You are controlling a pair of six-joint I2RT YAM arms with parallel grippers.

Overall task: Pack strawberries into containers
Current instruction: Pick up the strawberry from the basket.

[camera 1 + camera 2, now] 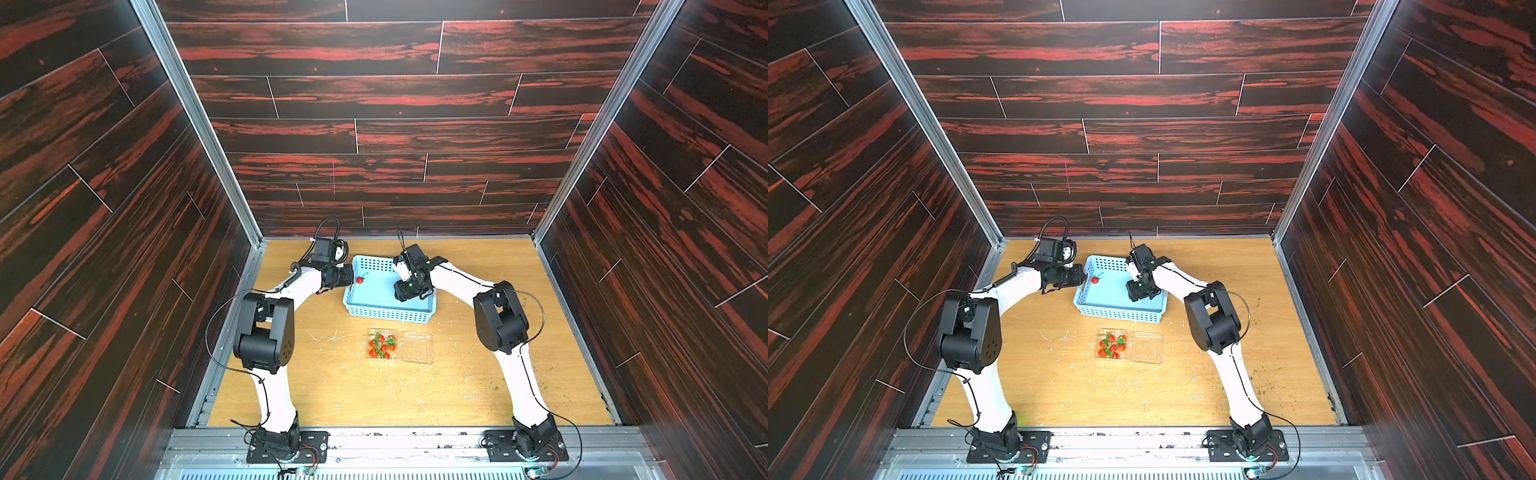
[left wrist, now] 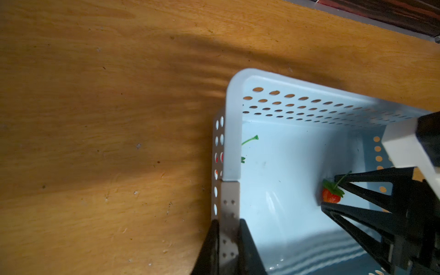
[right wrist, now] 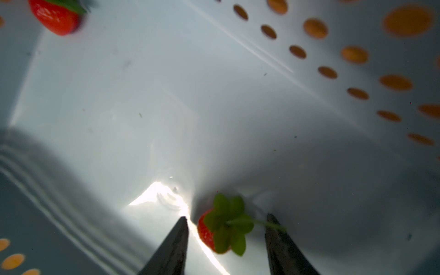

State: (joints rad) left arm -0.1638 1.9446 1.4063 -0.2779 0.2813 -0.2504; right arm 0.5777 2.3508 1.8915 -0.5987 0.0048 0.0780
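A clear clamshell container lies open in front of the basket. Its left half [image 1: 382,345] [image 1: 1112,345] holds several strawberries, while its right half [image 1: 417,347] holds none. My right gripper [image 3: 226,217] [image 1: 401,296] reaches down into the basket, open, with one strawberry [image 3: 208,234] [image 2: 331,196] lying between its fingers and gaps on both sides. The berry's stem rests against one finger. Another strawberry [image 1: 360,280] [image 1: 1095,280] [image 3: 57,20] lies by the basket's left wall. My left gripper [image 2: 228,220] [image 1: 351,278] is shut on that wall.
The light blue perforated basket [image 1: 388,318] [image 1: 1117,316] [image 2: 233,133] stands at the back middle of the wooden table [image 1: 332,395]. Its floor holds little besides the two berries. Small crumbs and scuffs dot the table around the container.
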